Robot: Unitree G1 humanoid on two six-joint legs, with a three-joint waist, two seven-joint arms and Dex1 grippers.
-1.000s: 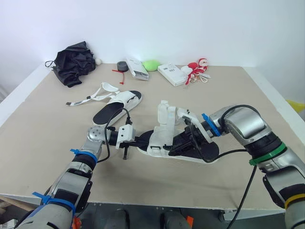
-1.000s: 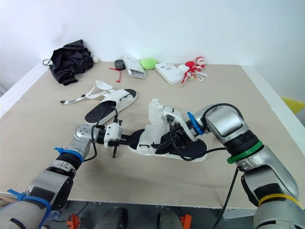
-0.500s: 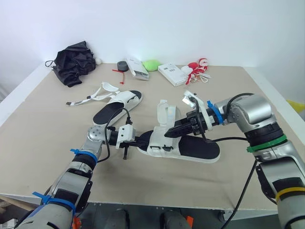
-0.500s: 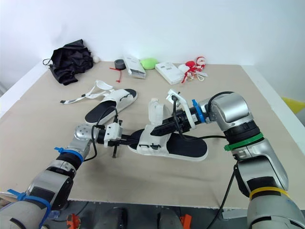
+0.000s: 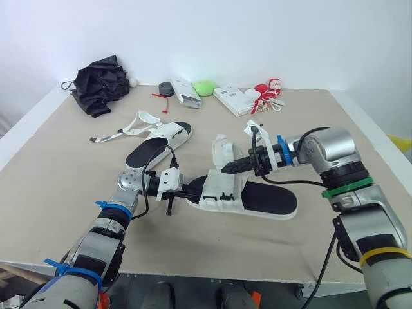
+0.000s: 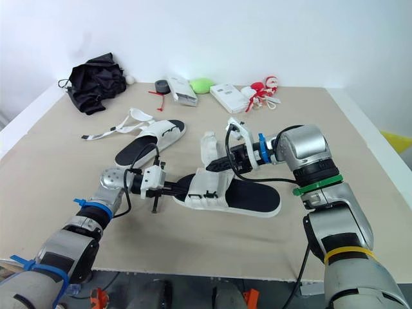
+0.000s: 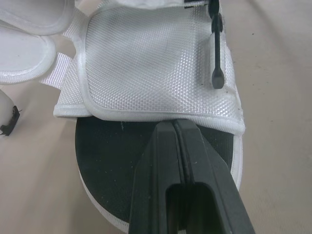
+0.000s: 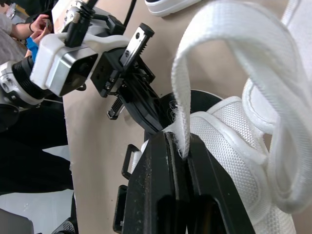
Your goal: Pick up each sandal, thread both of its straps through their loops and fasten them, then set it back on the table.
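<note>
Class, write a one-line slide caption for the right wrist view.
Right gripper pinches a white sandal strap; beyond it, the shut left gripper rests on the black footbed.

Open table [image 5: 347,116] on the right and along the near edge, passage there. Centre's crowded: the near sandal [image 5: 270,198], its strap [image 5: 223,151] standing up. Back left, the second sandal [image 5: 158,143] sprawls; clutter [image 5: 187,93] lines the far edge.
</note>
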